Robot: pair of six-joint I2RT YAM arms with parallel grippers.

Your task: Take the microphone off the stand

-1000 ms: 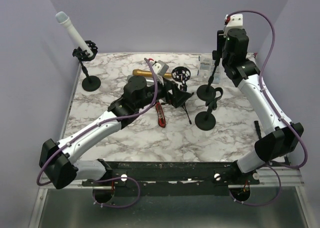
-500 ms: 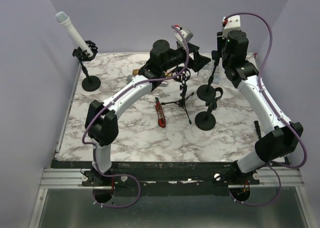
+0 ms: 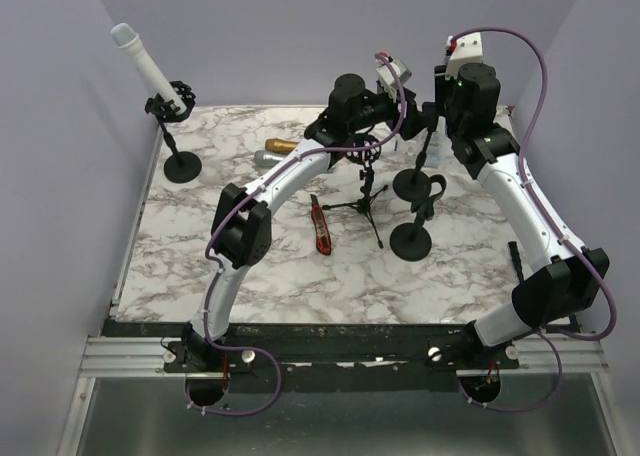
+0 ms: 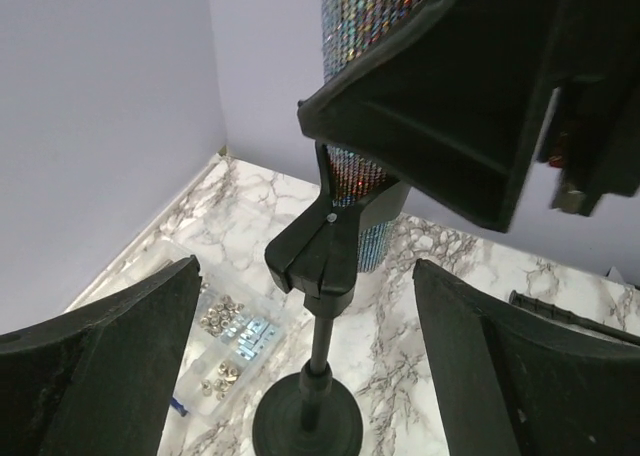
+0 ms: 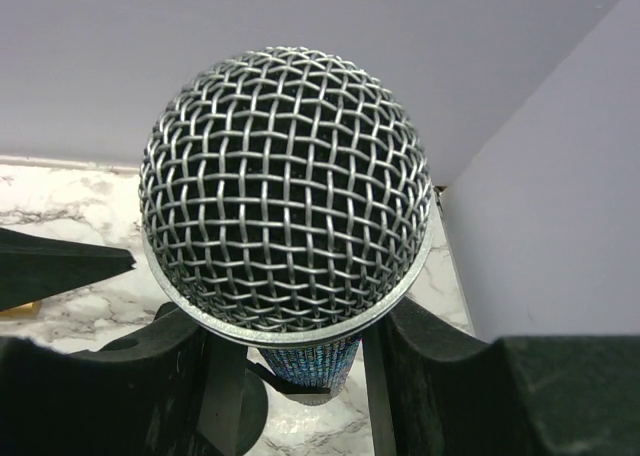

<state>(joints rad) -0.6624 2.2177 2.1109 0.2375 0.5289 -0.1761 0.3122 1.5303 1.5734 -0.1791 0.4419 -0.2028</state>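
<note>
The microphone (image 5: pixel 285 186) has a silver mesh head and a sparkly blue body (image 4: pixel 365 36) and stands upright in the clip (image 4: pixel 325 246) of a black round-base stand (image 3: pixel 412 184) at the back right. My right gripper (image 5: pixel 305 376) is shut on the microphone's body just below the head; in the top view this gripper (image 3: pixel 438 101) hides the microphone. My left gripper (image 4: pixel 315 376) is open and empty, close to the left of the stand (image 3: pixel 415 116), with the stand's pole and base (image 4: pixel 305 426) in line between its fingers.
A second black stand (image 3: pixel 410 238) is in front of the first. A tripod with a shock mount (image 3: pixel 365 151) and a red knife (image 3: pixel 320 226) are mid-table. A clear box of nuts (image 4: pixel 215 326) lies by the stand. A white microphone on a stand (image 3: pixel 140 61) is far left.
My left arm has swung from the table's middle to the back right, beside the stand. The right arm has stayed on the microphone.
</note>
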